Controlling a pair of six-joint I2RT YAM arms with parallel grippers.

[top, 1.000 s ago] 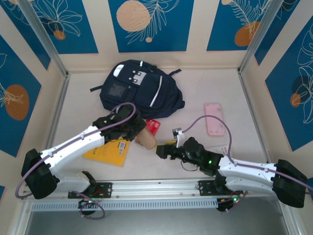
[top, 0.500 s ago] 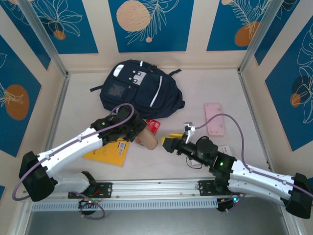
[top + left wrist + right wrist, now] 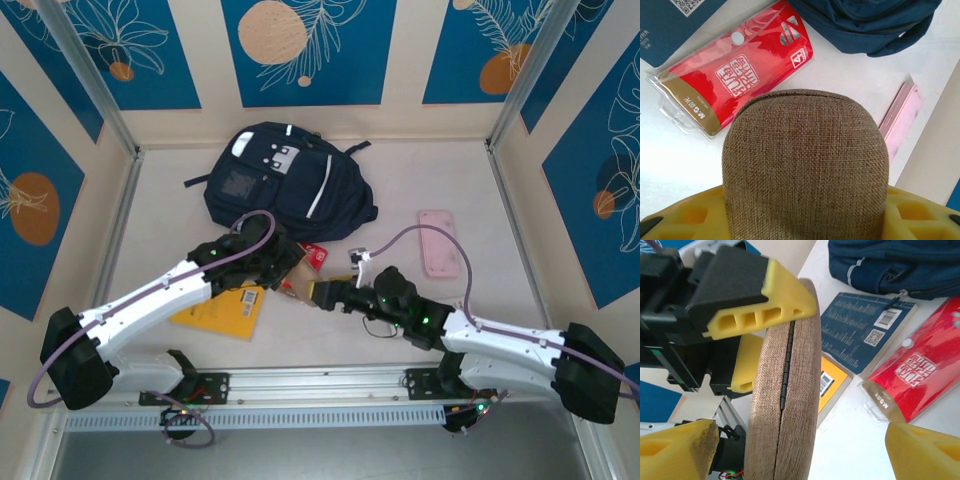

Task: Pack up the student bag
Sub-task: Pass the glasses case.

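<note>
Slackness is expected of the soft student bag [image 3: 290,185], best taken at a strap; the left gripper [image 3: 283,268] is clamped on a woven hard glasses case, with the right gripper [image 3: 327,292] spread apart.

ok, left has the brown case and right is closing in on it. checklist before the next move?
1. Left gripper clamped on brown case: ok.
2. Right gripper jaws open, one on each side of the case: ok.
3. Right fingers touching the case: not ok, gaps on both sides.
4. hinged case closed: ok.
5. Student bag unzipped to receive it: cannot tell.
</note>
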